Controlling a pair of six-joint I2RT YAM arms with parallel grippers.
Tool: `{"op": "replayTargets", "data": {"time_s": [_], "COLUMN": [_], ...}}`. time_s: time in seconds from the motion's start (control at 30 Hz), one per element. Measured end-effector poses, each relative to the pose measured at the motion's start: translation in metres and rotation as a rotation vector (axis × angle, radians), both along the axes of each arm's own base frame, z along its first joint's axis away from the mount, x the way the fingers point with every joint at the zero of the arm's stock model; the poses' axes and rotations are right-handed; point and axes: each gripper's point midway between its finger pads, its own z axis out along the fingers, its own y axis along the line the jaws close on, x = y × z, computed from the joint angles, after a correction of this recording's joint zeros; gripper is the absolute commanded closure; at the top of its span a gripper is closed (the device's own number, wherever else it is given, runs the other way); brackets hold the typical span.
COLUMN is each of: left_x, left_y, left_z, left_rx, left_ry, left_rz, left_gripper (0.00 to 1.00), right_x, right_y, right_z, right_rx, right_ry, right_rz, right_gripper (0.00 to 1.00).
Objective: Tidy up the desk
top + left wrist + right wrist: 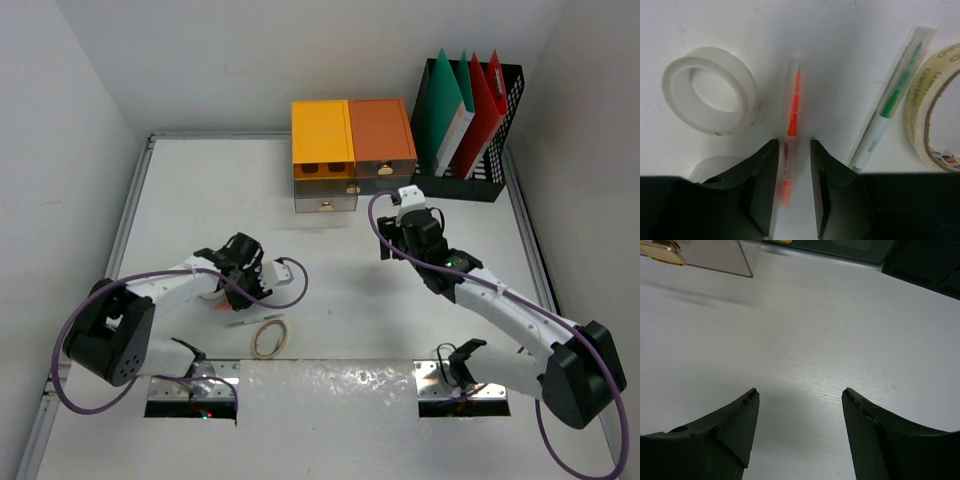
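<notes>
Left claw point(792, 150) low over orange pen point(792, 112); right claw point(800, 400) over bare worktop point(815, 340).
Worktop spread beneath both arms. Left fingers point(762, 180) a narrow gap apart, straddling orange pen, not clamped on it. Just beside orange pen, one side: clear tape roll point(745, 107). Other side: green pen point(890, 105), then beige tape roll point(920, 125). Well apart from orange pen: right claw, spread wide, holding nothing. Farthest from orange pen, at back edge: drawer unit point(350, 150), black file holder point(470, 185).

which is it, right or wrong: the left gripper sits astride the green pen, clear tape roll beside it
Wrong pen. In the left wrist view the left gripper sits astride the orange pen, clear tape roll beside it; the green pen lies apart.
</notes>
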Motion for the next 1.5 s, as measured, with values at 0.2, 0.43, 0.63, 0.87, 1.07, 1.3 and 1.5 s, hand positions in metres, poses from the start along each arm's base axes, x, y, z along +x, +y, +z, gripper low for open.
{"op": "replayTargets", "data": {"time_s": [0.2,0.43,0.63,0.87,1.07,1.3,1.5], "left_x": [0.003,0.009,0.0,0.011,0.061,0.145,0.197], "left_y": [0.003,-0.003,-0.01,-0.035,-0.075,-0.139,-0.169], "left_z": [-0.006,-0.005,-0.002,0.049,0.141,0.254,0.249], "left_rx": [0.02,-0.001,-0.043,-0.169,-0.358,-0.712,-0.912], "left_ry": [-0.003,-0.011,0.025,0.0,-0.16,-0.189,0.116], "left_rz": [0.028,0.045,0.033,0.054,0.095,0.281,0.527], "left_gripper": [0.74,1.0,1.0,1.0,1.0,1.0,1.0], "right_x": [0.0,0.0,0.0,-0.001,-0.001,-0.001,0.003], "right_y": [-0.001,-0.002,-0.004,-0.006,-0.006,-0.004,0.001], "right_z": [0.001,0.006,0.008,0.009,0.008,0.012,0.034], "right_rx": [-0.006,-0.004,-0.008,-0.008,-0.009,0.0,0.035], "right_ry": [-0.004,-0.022,-0.03,-0.039,-0.037,-0.032,-0.067], "right_rz": [-0.002,0.001,-0.003,-0.012,-0.013,-0.005,-0.001], "right_gripper": [0.34,0.34,0.34,0.35,0.35,0.35,0.35]}}
